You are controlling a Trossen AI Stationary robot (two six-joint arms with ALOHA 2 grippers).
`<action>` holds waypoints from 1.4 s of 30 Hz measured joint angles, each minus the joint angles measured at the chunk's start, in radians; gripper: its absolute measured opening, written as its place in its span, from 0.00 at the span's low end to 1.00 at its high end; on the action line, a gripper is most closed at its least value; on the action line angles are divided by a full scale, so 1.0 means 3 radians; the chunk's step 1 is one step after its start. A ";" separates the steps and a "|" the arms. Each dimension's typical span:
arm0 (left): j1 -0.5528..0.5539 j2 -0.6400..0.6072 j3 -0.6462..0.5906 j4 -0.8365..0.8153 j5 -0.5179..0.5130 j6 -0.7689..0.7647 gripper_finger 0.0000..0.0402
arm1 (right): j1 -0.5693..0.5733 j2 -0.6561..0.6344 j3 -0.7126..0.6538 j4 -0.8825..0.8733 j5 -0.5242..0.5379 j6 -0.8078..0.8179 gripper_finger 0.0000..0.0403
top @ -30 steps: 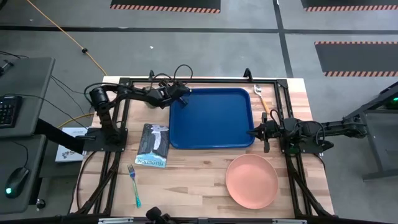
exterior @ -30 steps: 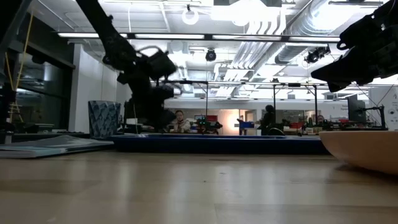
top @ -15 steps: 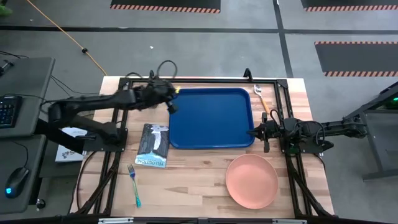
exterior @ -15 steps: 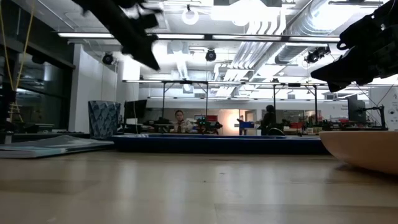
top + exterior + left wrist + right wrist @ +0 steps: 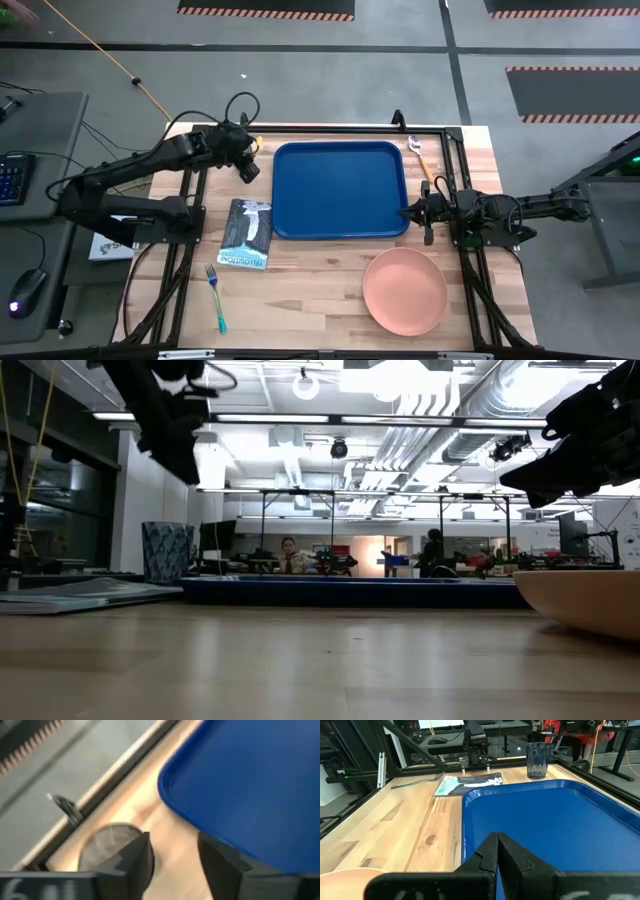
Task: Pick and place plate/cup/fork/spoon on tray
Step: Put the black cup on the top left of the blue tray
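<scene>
Left hand (image 5: 172, 860) released, hovering by cup (image 5: 107, 847) beside tray (image 5: 340, 188). Right hand (image 5: 497, 845) clenched empty at tray's right rim.

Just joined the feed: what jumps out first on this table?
The big blue tray sits empty mid-table, with the salmon plate on the wood near its front right corner. The left tool, open, hovers off the tray's back left corner, above the dark cup. The right tool, shut, hovers at the tray's right edge.
</scene>
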 joint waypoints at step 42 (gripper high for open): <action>0.0499 0.1298 0.0055 -0.0283 -0.0082 0.0180 0.03 | -0.0001 0.0001 0.0000 0.0000 0.0006 0.0000 0.00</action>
